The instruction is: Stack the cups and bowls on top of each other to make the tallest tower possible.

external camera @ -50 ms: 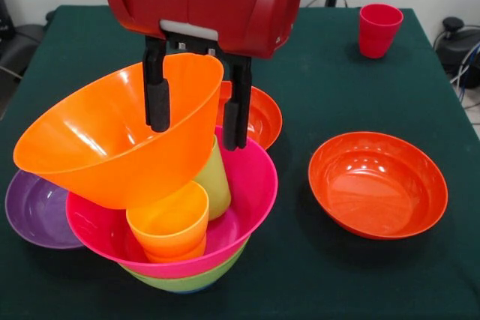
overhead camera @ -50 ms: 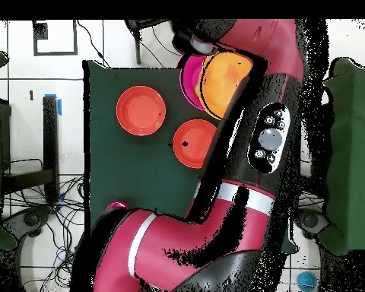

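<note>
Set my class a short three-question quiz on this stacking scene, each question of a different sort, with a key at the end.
1. True or false: the gripper grips the rim of the tilted orange bowl.
2. Which cup stands alone on the table? A yellow-orange, B lime green, C red.
3. Fill in: the magenta bowl sits nested in a ___ bowl.

Key:
1. False; the fingers are open, one inside the rim, one outside.
2. C, the red cup.
3. Green, the green bowl.

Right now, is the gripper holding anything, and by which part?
No: the gripper is open around the tilted deep orange bowl's rim, one finger inside, the other outside.
</note>
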